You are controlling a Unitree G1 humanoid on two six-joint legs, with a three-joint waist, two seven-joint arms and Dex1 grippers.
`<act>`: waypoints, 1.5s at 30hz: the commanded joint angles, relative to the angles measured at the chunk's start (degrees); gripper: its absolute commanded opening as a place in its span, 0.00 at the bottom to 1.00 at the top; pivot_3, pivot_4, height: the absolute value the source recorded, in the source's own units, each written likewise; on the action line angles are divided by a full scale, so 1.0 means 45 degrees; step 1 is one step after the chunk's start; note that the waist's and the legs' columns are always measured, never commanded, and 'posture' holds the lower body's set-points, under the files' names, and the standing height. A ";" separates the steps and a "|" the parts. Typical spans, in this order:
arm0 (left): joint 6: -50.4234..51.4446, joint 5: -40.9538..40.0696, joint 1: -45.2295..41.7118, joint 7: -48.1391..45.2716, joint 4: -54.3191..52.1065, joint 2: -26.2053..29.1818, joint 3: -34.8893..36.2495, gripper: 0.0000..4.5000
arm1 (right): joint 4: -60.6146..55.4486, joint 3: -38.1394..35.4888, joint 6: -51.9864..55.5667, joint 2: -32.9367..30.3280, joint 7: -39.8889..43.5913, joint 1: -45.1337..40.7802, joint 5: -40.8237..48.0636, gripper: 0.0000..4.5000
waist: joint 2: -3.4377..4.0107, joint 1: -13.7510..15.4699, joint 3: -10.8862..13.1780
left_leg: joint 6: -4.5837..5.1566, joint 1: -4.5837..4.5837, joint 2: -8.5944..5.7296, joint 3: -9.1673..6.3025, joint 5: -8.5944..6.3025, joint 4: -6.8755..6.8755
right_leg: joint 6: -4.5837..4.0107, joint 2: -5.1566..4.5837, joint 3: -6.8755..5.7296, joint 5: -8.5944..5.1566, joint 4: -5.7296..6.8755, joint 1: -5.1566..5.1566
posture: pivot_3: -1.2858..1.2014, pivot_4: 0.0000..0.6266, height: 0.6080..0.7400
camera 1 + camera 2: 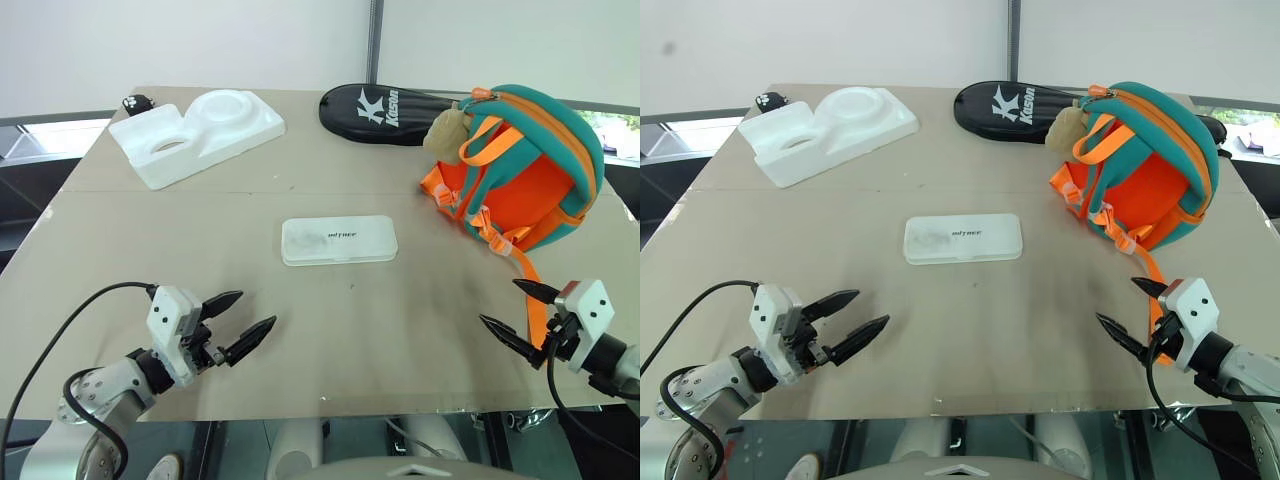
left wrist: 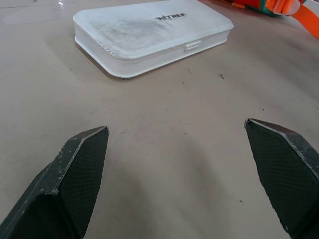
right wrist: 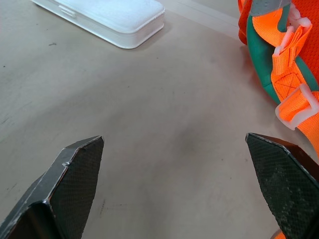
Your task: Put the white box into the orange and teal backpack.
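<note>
Between hands (image 1: 243,320), white box (image 1: 338,240), untouched

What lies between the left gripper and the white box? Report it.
Nothing: bare tabletop runs from the open left gripper to the white box, as the left wrist view shows; the left eye view agrees.

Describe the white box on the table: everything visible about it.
The white box is a flat rectangular case of what looks like plastic, with rounded corners, small dark lettering on its scuffed lid and a small latch on one long side. It is closed and lies flat near the middle of the table, its long sides across the robot's view. Nothing but the table touches it.
</note>
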 commanded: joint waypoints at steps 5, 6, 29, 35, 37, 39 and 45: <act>0.0960 -0.0816 -0.1467 0.2415 -0.0359 -0.0886 0.0696 0.99 | -0.0873 0.2711 0.2073 0.1662 -0.2464 -0.3040 -0.0569 1.00 | -0.0009 -0.0067 -0.0006 | -0.0002 0.0030 0.0073 0.0001 0.0000 0.0005 | -0.0004 0.0020 -0.0010 0.0008 0.0002 -0.0001 | 0.52 0.24 1.00; 0.1134 -0.0904 -0.1689 0.2785 -0.0393 -0.1063 0.0725 0.99 | -0.0743 0.2952 0.2329 0.1766 -0.2396 -0.3433 -0.0411 1.00 | -0.0010 -0.0048 -0.0010 | -0.0002 0.0038 0.0072 0.0003 0.0000 0.0005 | -0.0004 0.0021 -0.0011 0.0009 0.0003 0.0001 | 0.52 0.24 1.00; 0.2074 0.3057 -0.8084 0.5382 0.4764 -0.1334 -0.3297 0.02 | 0.6497 0.6897 0.3074 0.6360 -0.5709 -1.0612 -0.4240 0.00 | -0.0047 -0.0085 -0.0026 | -0.0002 0.0024 0.0033 0.0097 0.0004 -0.0081 | 0.0024 0.0057 0.0024 0.0054 0.0020 -0.0036 | 0.52 0.24 1.00; 0.2386 0.2731 -0.5979 0.3788 0.2279 -0.0559 -0.3770 0.02 | 0.4509 0.7368 0.4104 0.5174 -0.4241 -0.9374 -0.4036 0.00 | -0.0044 -0.0056 -0.0028 | -0.0006 0.0015 0.0033 0.0136 0.0000 -0.0105 | 0.0030 0.0011 0.0032 0.0049 -0.0011 -0.0040 | 0.52 0.24 1.00; 0.2431 0.2776 -0.5267 0.3658 0.1605 -0.0326 -0.3670 0.02 | 0.3420 0.7293 0.4599 0.4640 -0.3859 -0.8738 -0.3803 0.00 | -0.0043 -0.0001 -0.0030 | -0.0008 0.0017 0.0027 0.0138 0.0000 -0.0125 | 0.0031 -0.0003 0.0031 0.0037 -0.0017 -0.0043 | 0.52 0.24 1.00; 0.2583 0.2547 -0.4531 0.3510 0.0794 -0.0215 -0.3468 0.02 | 0.2269 0.7059 0.5222 0.4126 -0.3658 -0.8013 -0.3509 0.00 | -0.0043 0.0011 -0.0031 | -0.0007 0.0022 0.0020 0.0132 -0.0001 -0.0130 | 0.0027 -0.0006 0.0023 0.0032 -0.0008 -0.0043 | 0.52 0.24 1.00; 0.2470 0.2491 -0.3638 0.3441 0.0412 -0.0232 -0.2702 0.02 | 0.0918 0.6559 0.6031 0.3335 -0.3737 -0.6993 -0.3366 0.00 | -0.0044 -0.0040 -0.0030 | -0.0004 0.0056 0.0025 0.0130 0.0004 -0.0115 | -0.0030 -0.0002 0.0023 0.0012 0.0006 -0.0037 | 0.52 0.24 1.00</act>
